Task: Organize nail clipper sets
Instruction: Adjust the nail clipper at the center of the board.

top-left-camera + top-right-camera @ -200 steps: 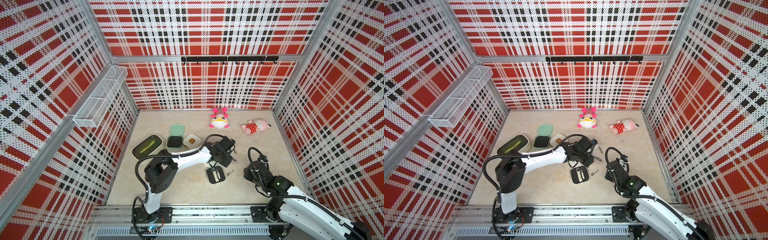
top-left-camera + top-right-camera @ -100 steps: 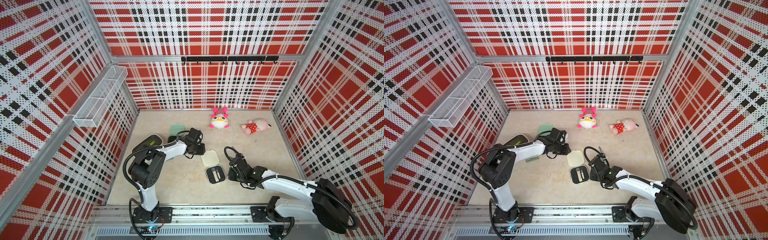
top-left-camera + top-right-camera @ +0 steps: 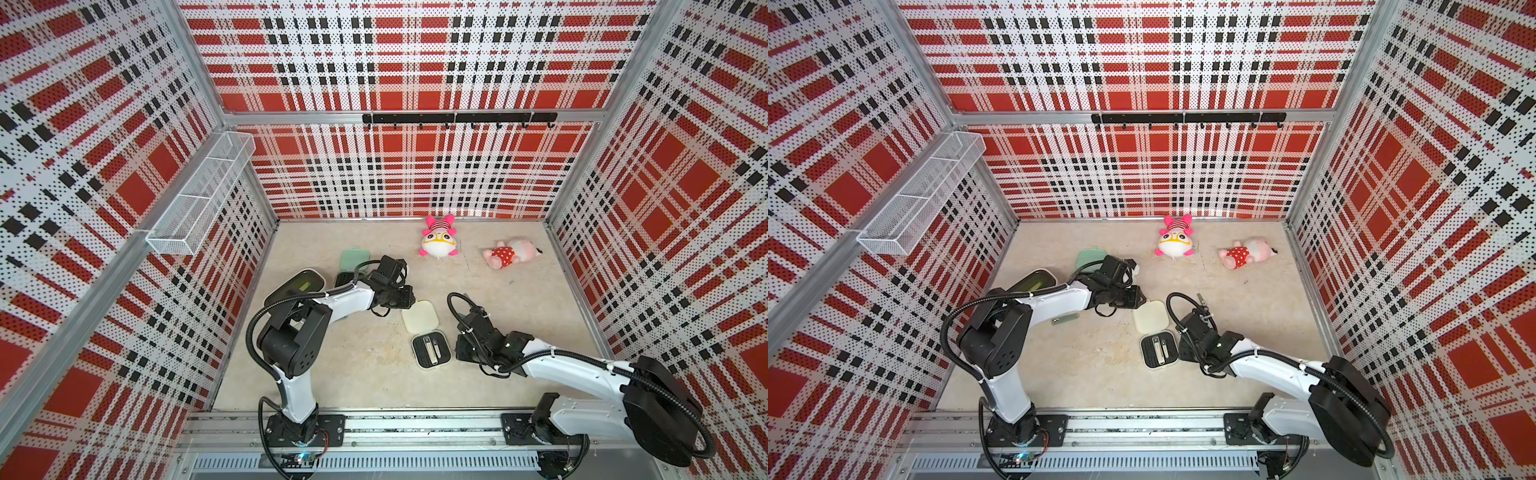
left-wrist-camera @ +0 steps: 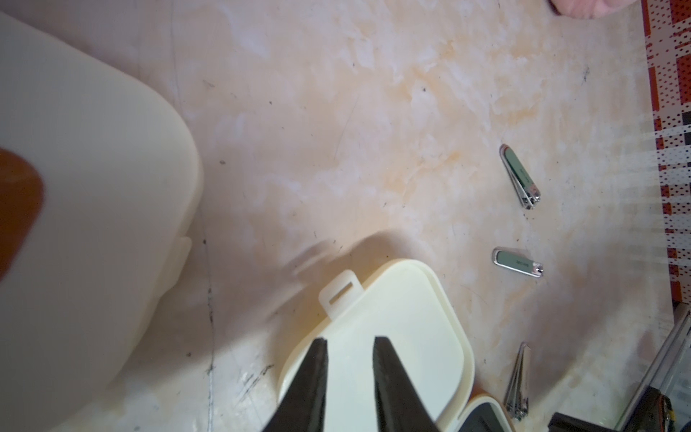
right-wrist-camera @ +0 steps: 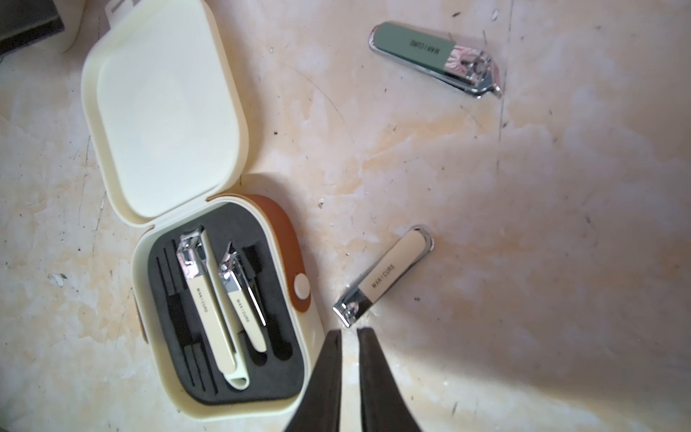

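Open cream case [image 5: 224,310]: there it is, mid-floor between the two arms in both top views, a rounded square hinged wide open.
Lid [image 5: 164,112]: lying flat back from the base, plain cream inside, with a small slotted tab at its far edge.
Strap [image 5: 288,239]: brown, running down one side of the base, with a cream snap button on it.
Insert [image 5: 175,318]: black foam with ribbed slots. Two silver clippers [image 5: 202,295] with cream handles lettered MANICURE lie side by side in it, and a cream loop-ended tool pokes out beneath them.
Loose cream clipper [image 5: 385,275]: down on the floor [image 5: 523,224] just beside the case, its chrome cutting end right at the right gripper's tips.
Right gripper [image 5: 349,331]: fingers together, nothing in them, low beside the case base.
Left gripper [image 4: 349,340]: over the case lid, fingers a little apart with nothing between them. I can't tell whether they touch the lid.
Green clippers [image 4: 519,175]: two of them, loose on the floor and close to each other. The second [image 4: 518,262] is nearer the lid.
Second cream case [image 4: 93,187]: huge and blurred, close to the left wrist camera.
Mint case [image 3: 354,258]: back-left, its lid showing just beyond the left arm.
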`<action>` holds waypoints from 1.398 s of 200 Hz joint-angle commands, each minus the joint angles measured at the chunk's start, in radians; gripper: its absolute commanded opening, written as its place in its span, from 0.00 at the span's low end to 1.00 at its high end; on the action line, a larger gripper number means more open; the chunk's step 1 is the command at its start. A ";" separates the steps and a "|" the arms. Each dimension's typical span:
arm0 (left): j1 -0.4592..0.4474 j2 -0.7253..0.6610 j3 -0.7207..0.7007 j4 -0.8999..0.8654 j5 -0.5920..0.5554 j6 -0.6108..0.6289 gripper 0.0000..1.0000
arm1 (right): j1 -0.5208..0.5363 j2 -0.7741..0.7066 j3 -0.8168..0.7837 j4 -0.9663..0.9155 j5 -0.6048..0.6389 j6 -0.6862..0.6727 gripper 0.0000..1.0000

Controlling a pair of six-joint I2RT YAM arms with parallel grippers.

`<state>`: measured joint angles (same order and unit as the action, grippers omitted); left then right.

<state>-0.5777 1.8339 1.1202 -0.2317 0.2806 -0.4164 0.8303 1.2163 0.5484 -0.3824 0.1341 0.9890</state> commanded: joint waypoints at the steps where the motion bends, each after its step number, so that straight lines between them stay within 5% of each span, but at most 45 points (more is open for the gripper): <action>1: -0.015 0.022 -0.011 0.017 0.019 0.003 0.26 | 0.006 -0.015 -0.013 -0.013 0.000 0.017 0.12; 171: -0.021 0.002 -0.076 0.028 -0.007 -0.001 0.25 | 0.003 0.139 0.011 0.096 0.021 0.011 0.12; 279: -0.025 -0.018 -0.107 0.037 -0.018 -0.012 0.25 | -0.114 0.301 0.169 0.133 0.013 -0.074 0.12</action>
<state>-0.5980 1.8408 1.0317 -0.2001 0.2726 -0.4206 0.7418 1.4902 0.6765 -0.2638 0.1371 0.9398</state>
